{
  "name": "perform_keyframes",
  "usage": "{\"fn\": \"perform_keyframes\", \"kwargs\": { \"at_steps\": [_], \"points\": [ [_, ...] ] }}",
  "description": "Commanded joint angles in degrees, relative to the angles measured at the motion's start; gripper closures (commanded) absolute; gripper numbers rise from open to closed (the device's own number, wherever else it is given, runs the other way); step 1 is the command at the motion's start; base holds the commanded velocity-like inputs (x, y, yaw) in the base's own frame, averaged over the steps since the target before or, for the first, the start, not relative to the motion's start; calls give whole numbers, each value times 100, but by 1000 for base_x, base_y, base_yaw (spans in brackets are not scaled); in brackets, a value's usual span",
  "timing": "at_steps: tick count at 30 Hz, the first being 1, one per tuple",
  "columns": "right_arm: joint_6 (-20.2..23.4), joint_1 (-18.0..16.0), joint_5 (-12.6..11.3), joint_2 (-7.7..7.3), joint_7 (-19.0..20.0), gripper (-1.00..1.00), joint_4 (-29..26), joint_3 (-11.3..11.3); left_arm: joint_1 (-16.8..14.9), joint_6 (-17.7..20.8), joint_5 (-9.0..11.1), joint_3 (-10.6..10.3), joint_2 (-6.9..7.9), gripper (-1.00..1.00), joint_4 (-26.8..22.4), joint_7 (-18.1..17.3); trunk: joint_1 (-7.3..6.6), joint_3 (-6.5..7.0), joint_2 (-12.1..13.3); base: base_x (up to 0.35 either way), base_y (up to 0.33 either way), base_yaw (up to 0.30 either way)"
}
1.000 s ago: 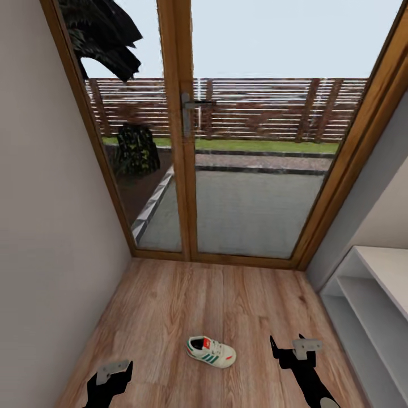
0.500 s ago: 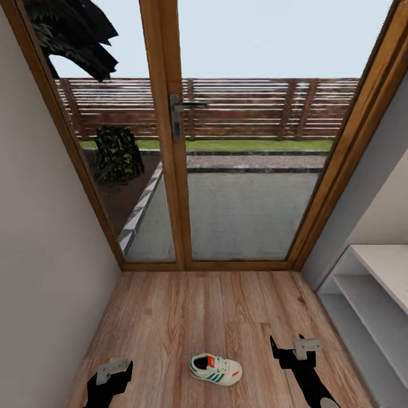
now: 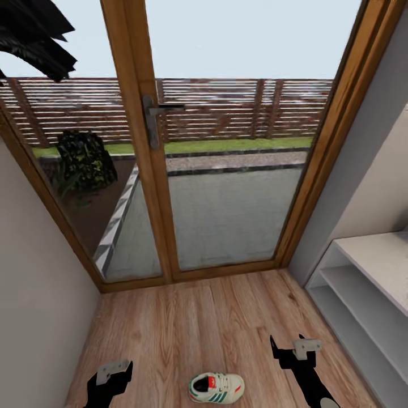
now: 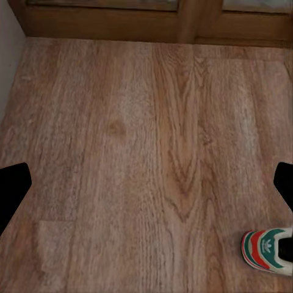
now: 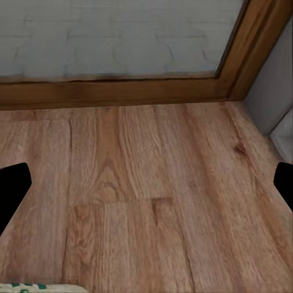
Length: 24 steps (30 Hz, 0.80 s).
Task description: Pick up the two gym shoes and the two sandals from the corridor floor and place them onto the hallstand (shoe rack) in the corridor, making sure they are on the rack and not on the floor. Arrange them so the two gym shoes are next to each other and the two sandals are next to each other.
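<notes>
Lying crosswise — gym shoe (image 3: 216,387), toe rightward

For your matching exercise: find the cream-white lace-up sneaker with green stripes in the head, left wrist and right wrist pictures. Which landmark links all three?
Head view: the cream-white lace-up sneaker lies at bottom centre, between the two grippers.
Left wrist view: its heel is at the lower right corner.
Right wrist view: a sliver of it is at the bottom left edge.
Shared landmark: the light brown wood-plank floor meeting the wooden door frame.

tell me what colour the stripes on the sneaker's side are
Green, on the cream-white lace-up sneaker; clearest in the head view.
</notes>
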Motion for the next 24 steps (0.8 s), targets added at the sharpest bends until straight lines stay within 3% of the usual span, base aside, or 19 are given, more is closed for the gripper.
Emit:
{"fn": "perform_keyframes", "kwargs": {
  "at_steps": [1, 11, 24],
  "points": [
    [-16, -5, 1, -1, 2, -100, 3, 2, -1, -15, 33, -2, 1, -100, 1, -8, 2, -3, -2, 199, 243, -299],
    [-17, -2, 1, 0, 2, -100, 4, 2, -1, -15, 31, -2, 1, -100, 0, -8, 2, 21, -2, 139, 209, -299],
    [-23, -3, 1, -1, 2, -100, 2, 2, -1, -15, 31, -2, -4, -100, -5, -8, 2, 61, -2, 14, 26, -299]
  ]
}}
